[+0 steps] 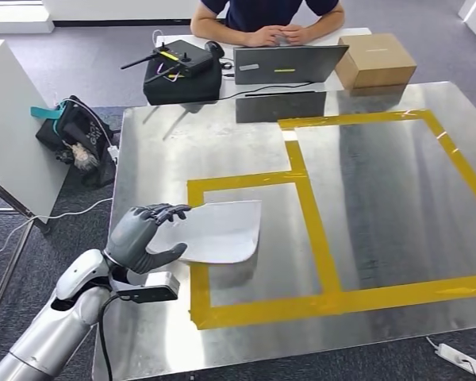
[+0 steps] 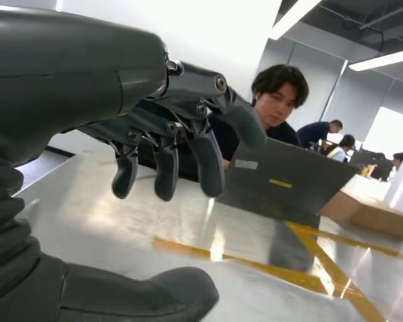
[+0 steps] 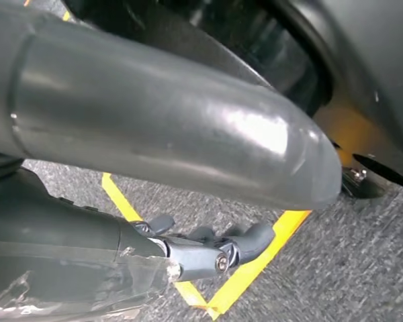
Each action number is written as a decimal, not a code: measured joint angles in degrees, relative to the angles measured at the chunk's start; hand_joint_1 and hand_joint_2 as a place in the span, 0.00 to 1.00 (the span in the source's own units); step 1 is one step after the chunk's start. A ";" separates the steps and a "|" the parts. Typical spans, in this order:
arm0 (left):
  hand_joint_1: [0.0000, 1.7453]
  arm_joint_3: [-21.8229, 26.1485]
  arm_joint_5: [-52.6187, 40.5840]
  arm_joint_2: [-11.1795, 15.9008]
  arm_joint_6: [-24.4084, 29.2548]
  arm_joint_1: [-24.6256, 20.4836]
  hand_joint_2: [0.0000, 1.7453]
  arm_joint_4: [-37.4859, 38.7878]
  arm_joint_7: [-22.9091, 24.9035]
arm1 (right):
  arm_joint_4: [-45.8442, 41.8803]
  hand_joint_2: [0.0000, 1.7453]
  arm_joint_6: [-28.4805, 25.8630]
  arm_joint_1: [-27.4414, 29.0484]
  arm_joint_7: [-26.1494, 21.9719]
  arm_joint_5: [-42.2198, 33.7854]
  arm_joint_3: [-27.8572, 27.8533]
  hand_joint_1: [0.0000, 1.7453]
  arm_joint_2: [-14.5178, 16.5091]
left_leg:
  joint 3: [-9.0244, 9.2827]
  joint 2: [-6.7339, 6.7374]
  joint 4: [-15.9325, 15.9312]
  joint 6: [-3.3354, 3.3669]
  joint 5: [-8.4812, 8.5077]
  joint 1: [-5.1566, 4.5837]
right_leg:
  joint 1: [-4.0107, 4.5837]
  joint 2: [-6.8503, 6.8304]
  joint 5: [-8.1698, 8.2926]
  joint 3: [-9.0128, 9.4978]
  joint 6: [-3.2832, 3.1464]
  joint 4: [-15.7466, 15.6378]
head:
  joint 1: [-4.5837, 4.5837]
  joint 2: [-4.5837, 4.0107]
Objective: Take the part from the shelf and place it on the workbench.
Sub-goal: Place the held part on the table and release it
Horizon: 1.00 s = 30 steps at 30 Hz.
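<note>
Where the steel table meets its near left edge, we list the left robot hand: fingers spread above, thumb below, at the left edge of the white sheet part. From the views we cannot tell whether the thumb and fingers touch the part, so we leave open whether this hand is holding it.

We list the part with its left end across the yellow tape of the smaller marked rectangle, the rest inside it.

We list the right robot hand above grey carpet with yellow floor tape; its fingers stand apart from the thumb and we see nothing in them, so we enter it as open.

Beyond the table we note a person's hands, a grey laptop, a cardboard box, a black case, and a black bag on the floor.
</note>
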 joint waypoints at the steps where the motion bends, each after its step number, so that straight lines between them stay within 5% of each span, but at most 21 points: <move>1: 0.00 0.22 0.29 0.05 0.05 0.13 0.00 -0.12 -0.05 | 0.00 0.00 -0.04 -0.04 -0.05 0.04 0.03 0.00 0.00 | 0.04 -0.07 -0.03 -0.04 0.06 0.03 | 0.07 -0.06 0.01 0.14 -0.58 -0.07 | 0.05 0.00; 3: 0.00 0.73 0.68 0.09 0.15 0.43 0.00 -0.48 -0.16 | 0.00 0.00 -0.10 -0.18 -0.10 0.12 0.10 0.00 0.00 | 0.06 -0.18 -0.02 0.15 -0.05 -0.04 | 0.10 -0.11 0.15 0.44 -1.09 -0.43 | 0.13 0.00; 6: 0.00 1.20 0.80 0.24 0.16 0.73 0.00 -0.77 -0.20 | 0.00 0.00 -0.11 -0.31 -0.03 0.28 0.38 0.00 0.00 | 0.08 -0.20 0.00 0.52 -0.18 -0.13 | 0.09 -0.19 0.32 0.71 -0.77 -0.94 | 0.12 0.00; 9: 0.00 1.50 0.82 0.31 0.12 0.96 0.00 -0.96 -0.23 | 0.00 0.00 -0.08 -0.34 0.12 0.37 0.52 0.00 0.00 | 0.06 -0.20 0.11 0.80 -0.29 -0.24 | -0.03 -0.19 0.45 0.88 0.51 -1.34 | 0.12 0.00; 12: 0.00 2.04 1.05 0.34 -0.06 1.13 0.00 -1.16 -0.23 | 0.00 0.00 -0.02 -0.35 0.18 0.38 0.56 0.00 0.15 | 0.01 -0.19 0.43 1.84 -0.42 -0.54 | -0.40 -0.15 0.74 1.10 2.51 -1.88 | 0.06 -0.01; 14: 0.00 2.41 1.28 0.30 -0.22 1.15 0.00 -1.37 -0.22 | 0.00 0.00 -0.08 -0.38 0.21 0.38 0.57 0.00 0.20 | 0.36 -0.04 -0.28 2.53 0.16 -0.31 | -0.37 -0.14 0.63 1.00 3.18 -1.74 | 0.06 -0.01; 16: 0.00 2.56 1.53 0.26 -0.37 1.11 0.00 -1.56 -0.20 | 0.00 0.00 -0.12 -0.45 0.22 0.37 0.57 0.00 0.20 | 0.79 0.19 -1.25 2.95 0.81 0.08 | -0.27 -0.23 -1.61 -0.27 3.27 1.23 | 0.20 -0.01; 18: 0.00 2.61 1.67 0.26 -0.58 1.23 0.00 -1.62 -0.15 | 0.00 0.00 -0.11 -0.47 0.24 0.36 0.58 0.00 0.20 | 0.82 0.36 -1.47 3.07 1.03 0.17 | -0.32 -0.32 -5.81 -3.29 3.28 8.75 | 0.32 -0.01; 20: 0.00 2.62 1.71 0.27 -0.75 1.52 0.00 -1.61 -0.13 | 0.00 0.00 -0.10 -0.44 0.29 0.34 0.61 0.00 0.20 | 0.65 0.44 -1.44 2.84 1.18 0.23 | -0.45 -0.34 -7.95 -5.53 3.47 14.74 | 0.33 -0.01; 21: 0.00 2.63 1.75 0.28 -0.80 1.63 0.00 -1.61 -0.11 | 0.00 0.00 -0.10 -0.43 0.33 0.34 0.62 0.00 0.19 | 0.55 0.46 -1.41 2.63 1.30 0.34 | -0.53 -0.36 -7.36 -5.22 3.59 14.68 | 0.34 -0.01; 25: 0.00 3.07 1.87 0.45 -1.09 1.73 0.00 -1.60 0.05 | -0.01 0.00 0.01 -0.64 0.51 0.29 0.65 0.00 0.19 | -0.19 0.31 -0.66 0.98 1.67 0.88 | -0.99 -0.11 -1.93 2.51 4.16 1.42 | 0.54 -0.01; 30: 0.00 3.99 2.19 0.99 -1.42 2.03 0.00 -1.58 0.35 | 0.00 0.00 0.14 -0.69 0.93 0.27 0.65 0.00 0.26 | -1.52 0.14 0.63 -0.82 1.52 0.94 | -0.78 0.38 -1.23 1.66 1.45 0.81 | 0.62 -0.01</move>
